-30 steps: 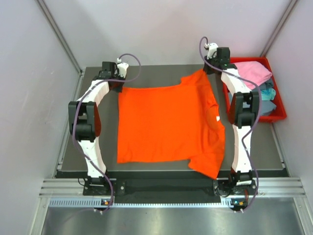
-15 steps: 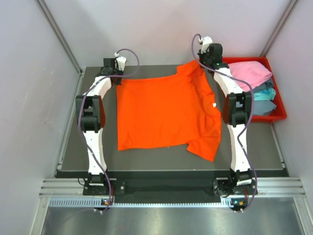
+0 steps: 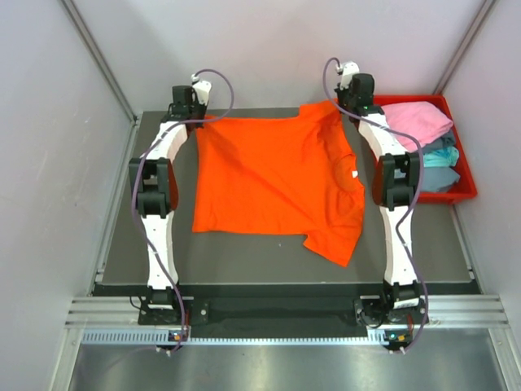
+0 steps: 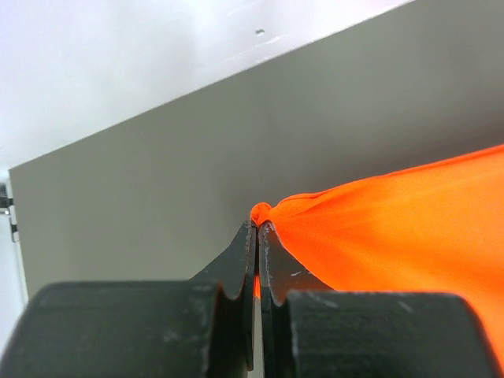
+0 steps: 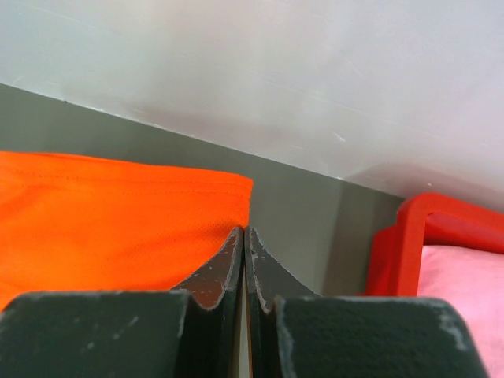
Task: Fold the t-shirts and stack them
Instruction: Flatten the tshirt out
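Left hand (image 4: pixel 258 228) and right hand (image 5: pixel 243 232), each clamped tight on the orange t-shirt (image 3: pixel 269 175); cloth spans between them, its body lying on the near side of both.

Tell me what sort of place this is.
Probably a robotics lab test cell, not a home: plain white panel walls enclose a grey table, two robot arms are bolted to an aluminium rail at its near edge, and an orange t-shirt is spread beside a red bin of other shirts.
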### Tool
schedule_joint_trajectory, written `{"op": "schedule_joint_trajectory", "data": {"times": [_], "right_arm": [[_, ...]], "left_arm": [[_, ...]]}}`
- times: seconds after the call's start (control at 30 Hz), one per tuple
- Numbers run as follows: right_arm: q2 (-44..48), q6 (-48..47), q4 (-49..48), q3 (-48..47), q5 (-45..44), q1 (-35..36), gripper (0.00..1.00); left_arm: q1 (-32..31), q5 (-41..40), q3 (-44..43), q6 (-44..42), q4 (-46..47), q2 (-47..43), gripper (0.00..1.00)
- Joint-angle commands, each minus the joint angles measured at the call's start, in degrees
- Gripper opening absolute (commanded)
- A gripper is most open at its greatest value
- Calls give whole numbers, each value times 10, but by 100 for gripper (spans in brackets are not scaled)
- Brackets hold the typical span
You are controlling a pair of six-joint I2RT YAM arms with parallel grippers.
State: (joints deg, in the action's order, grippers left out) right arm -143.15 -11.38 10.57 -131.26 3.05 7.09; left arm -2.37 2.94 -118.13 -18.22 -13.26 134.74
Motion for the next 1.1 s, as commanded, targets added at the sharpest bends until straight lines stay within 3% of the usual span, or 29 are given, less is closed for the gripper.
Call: {"op": "schedule_joint_trajectory", "data": {"times": [0.0, 0.2, 0.37, 0.77, 0.93, 1.07], "right_arm": [[60, 2, -24, 10, 3, -3, 0], [151, -7, -28, 116, 41, 2, 0], [206, 4, -53, 202, 47, 6, 0], [330, -3, -7, 322, 61, 15, 0], [344, -8, -13, 332, 35, 10, 0], [322, -7, -16, 273, 31, 9, 0]], "left_arm": [[3, 9, 10, -9, 11, -49, 0], [3, 47, 88, -7, -36, -125, 1], [2, 36, 152, 7, -22, -163, 2], [2, 111, 178, 21, -117, -208, 4], [2, 123, 194, 38, -118, -195, 7], [2, 100, 149, 49, -110, -171, 4]]}}
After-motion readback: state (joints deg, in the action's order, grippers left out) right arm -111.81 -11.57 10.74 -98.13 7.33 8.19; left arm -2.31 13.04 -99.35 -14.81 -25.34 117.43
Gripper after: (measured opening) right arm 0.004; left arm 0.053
